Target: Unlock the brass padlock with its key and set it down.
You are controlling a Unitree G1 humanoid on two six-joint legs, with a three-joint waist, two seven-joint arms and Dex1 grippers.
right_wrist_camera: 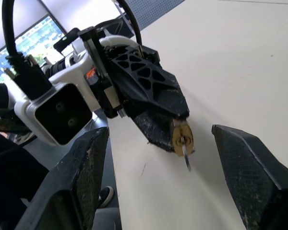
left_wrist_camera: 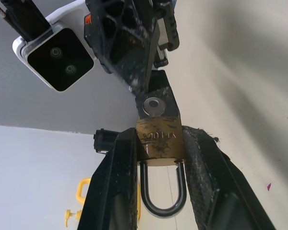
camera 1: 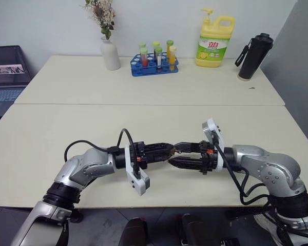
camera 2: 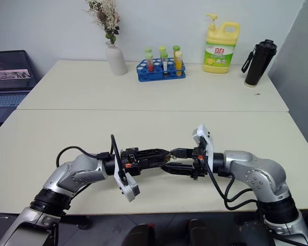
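Brass showed between the fingers of the left gripper [left_wrist_camera: 159,191], which pinched the padlock [left_wrist_camera: 159,143] by its narrow sides, well above the cream table [camera 1: 143,123]. That grip left the keyhole end free and facing the other arm, while the silver shackle [left_wrist_camera: 163,191] hung back between the fingers, its two legs running up to the body, though whether it had released could not be told. The key [left_wrist_camera: 153,105] sat in the lock, its round silver head standing out of the brass. In the right wrist view, the right gripper [right_wrist_camera: 168,177] had its jaws spread wide on either side of the key, touching nothing. Both arms met level at mid-table, probably so each could brace against the other during a turn. Closing on the small key head would call for careful alignment.
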